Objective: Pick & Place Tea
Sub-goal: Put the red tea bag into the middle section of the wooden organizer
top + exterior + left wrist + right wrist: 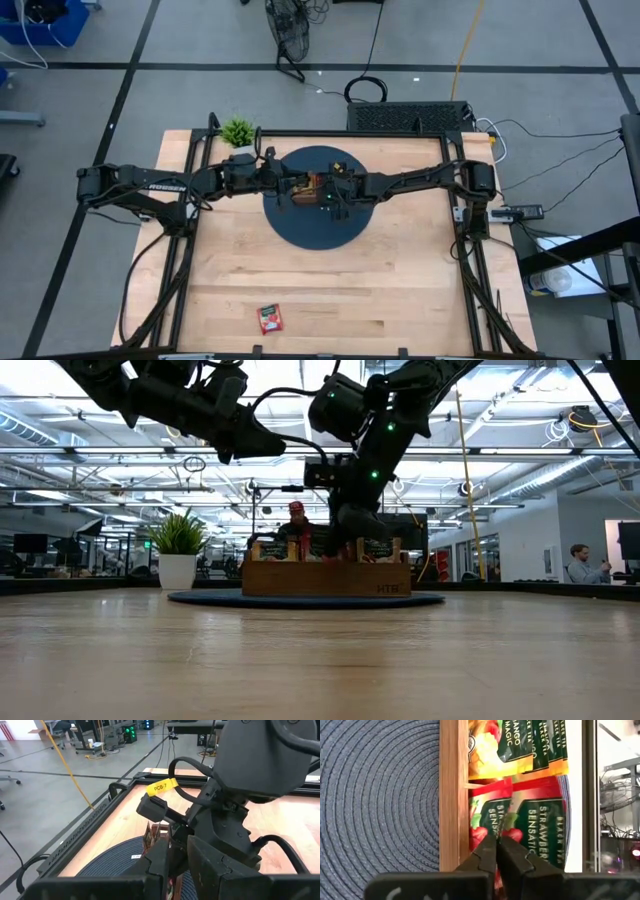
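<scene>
Placing a sachet into the tray

Our right gripper (498, 851) pinches shut on a red tea sachet (496, 822) inside the wooden tray (453, 795); next we'd open and leave it there. Left gripper is partly open.

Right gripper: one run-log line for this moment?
right gripper: shut, tips at red sachets in wooden tray | left gripper: beside tray | loose red sachet: near table edge

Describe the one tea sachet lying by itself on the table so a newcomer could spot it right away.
Start at the round dark blue mat in the middle of the wooden table, where both arms meet over the wooden tray. Go from there to the table's near edge, left of centre: the red sachet lies flat on bare wood. It alone lies outside the tray.
</scene>
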Motion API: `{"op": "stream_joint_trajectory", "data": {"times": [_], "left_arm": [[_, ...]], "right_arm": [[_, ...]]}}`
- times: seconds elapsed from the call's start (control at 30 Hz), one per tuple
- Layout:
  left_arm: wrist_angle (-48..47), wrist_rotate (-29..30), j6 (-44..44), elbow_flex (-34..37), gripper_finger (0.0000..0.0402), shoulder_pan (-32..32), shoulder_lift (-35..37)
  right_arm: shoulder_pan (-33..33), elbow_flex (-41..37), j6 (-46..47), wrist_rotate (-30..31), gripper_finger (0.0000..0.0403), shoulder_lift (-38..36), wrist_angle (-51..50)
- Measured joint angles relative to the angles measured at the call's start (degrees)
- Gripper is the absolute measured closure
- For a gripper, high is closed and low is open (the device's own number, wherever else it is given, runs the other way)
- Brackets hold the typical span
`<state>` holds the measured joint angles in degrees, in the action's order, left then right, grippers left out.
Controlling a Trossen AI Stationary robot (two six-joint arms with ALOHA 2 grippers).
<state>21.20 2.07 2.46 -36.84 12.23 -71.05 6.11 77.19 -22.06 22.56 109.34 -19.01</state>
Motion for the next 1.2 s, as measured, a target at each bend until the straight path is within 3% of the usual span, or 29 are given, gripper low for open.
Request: {"op": "stream_joint_trajectory", "data": {"times": [0.17, 0.43, 0.57, 0.73, 0.87, 1.0, 1.2], "left_arm": [[0.01, 0.0, 0.0, 0.0, 0.0325, 0.0, 0.0], [0.01, 0.0, 0.02, 0.0, 0.0325, 0.02, 0.0], [0.01, 0.0, 0.02, 0.0, 0.0325, 0.0, 0.0], [-1.45, 0.0, -0.31, 0.0, 0.0325, 0.0, 0.0], [-8.51, -0.35, -1.11, 0.0, 0.0325, 0.02, -0.02], [-14.07, -5.45, -1.21, 0.02, 0.0325, -0.49, -0.04], [-17.14, -6.51, 1.63, 0.02, 0.0325, -9.82, -0.02]], "right_arm": [[-0.21, 0.0, -0.02, 0.25, 0.0361, 0.0, 0.51], [-1.53, 0.0, -3.21, 12.55, 0.0287, 0.0, 2.67], [-2.54, 0.0, -3.93, 13.44, 0.0265, 0.0, 2.99], [-4.04, 0.0, -2.37, 13.42, 0.0257, -0.62, 2.8], [-6.7, 0.0, -1.79, 13.41, 0.0261, -3.56, 2.84], [-10.34, 0.0, -2.16, 13.25, 0.0263, -8.32, 2.96], [-15.14, -0.42, 5.98, 12.57, 0.0262, -15.29, 0.27]]}}
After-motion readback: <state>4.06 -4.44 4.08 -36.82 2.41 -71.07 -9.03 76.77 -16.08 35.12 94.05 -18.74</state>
